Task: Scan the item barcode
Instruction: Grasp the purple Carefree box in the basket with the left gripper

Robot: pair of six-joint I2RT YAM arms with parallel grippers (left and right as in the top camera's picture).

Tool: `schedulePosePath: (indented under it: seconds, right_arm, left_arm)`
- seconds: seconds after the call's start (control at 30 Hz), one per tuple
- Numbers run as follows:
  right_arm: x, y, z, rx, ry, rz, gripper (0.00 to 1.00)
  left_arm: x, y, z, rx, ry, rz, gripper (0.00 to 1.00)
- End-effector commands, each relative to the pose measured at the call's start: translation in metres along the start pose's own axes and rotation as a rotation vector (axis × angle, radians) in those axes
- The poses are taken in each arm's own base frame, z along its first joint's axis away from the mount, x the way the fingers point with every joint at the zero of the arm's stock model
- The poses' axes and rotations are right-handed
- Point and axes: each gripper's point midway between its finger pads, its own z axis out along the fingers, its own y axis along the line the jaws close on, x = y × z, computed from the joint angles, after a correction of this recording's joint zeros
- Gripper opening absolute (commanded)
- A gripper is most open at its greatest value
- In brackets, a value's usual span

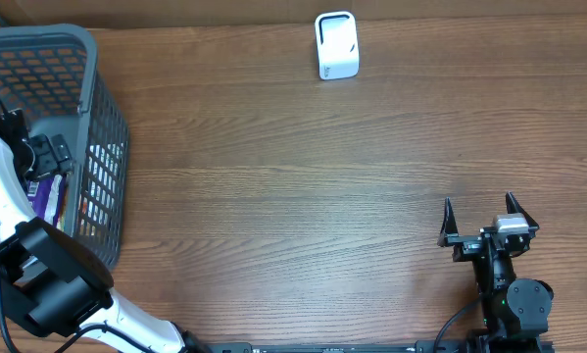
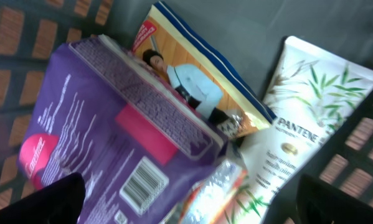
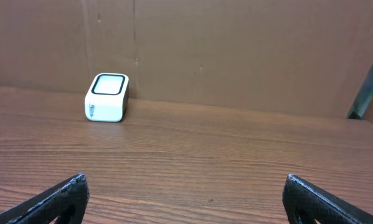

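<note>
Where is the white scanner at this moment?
The white scanner stands at the far edge of the table, slightly right of centre in the overhead view, well right of the grey basket.

The overhead camera looks straight down on the whole table (image 1: 303,196), the left wrist view peers closely into the basket (image 1: 105,167) at nine o'clock, and the right wrist view, low at five o'clock, faces the scanner (image 3: 107,98) at twelve, shared with overhead.

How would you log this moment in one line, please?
left pincer: open, above purple pack in basket | right pincer: open, empty | scanner: on table, untouched | step: pre-grasp
</note>
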Motion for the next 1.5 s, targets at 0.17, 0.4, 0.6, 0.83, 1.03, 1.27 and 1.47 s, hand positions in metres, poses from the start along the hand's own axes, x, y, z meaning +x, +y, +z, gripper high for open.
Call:
schedulePosePath:
  seconds: [0.17, 0.4, 0.6, 0.83, 1.03, 1.27, 1.47]
  right_arm:
    - [0.002, 0.000, 0.000, 0.001, -0.005, -0.004, 1.00]
    - [0.002, 0.000, 0.000, 0.001, -0.005, -0.004, 1.00]
    - [0.002, 0.000, 0.000, 0.001, -0.005, -0.004, 1.00]
    - [0.002, 0.000, 0.000, 0.001, -0.005, -0.004, 1.00]
    - [0.002, 0.000, 0.000, 0.001, -0.005, -0.004, 1.00]
    - [0.002, 0.000, 0.000, 0.001, -0.005, -0.004, 1.00]
    - [0.002, 0.000, 0.000, 0.001, -0.005, -0.004, 1.00]
  left_arm:
    - [0.030, 0.007, 0.048, -0.056, 0.125, 0.100, 1.00]
    - [0.035, 0.014, 0.064, -0.106, 0.171, 0.109, 0.77]
    - [0.033, 0.015, 0.064, -0.108, 0.162, 0.107, 0.24]
    - [0.033, 0.014, 0.060, -0.107, 0.166, 0.098, 0.04]
    - [0.000, 0.023, 0.019, -0.126, 0.065, -0.141, 0.04]
    - [-0.069, -0.006, -0.101, 0.165, -0.239, -0.242, 0.04]
    - [-0.097, -0.055, -0.216, 0.527, -0.516, -0.140, 0.04]
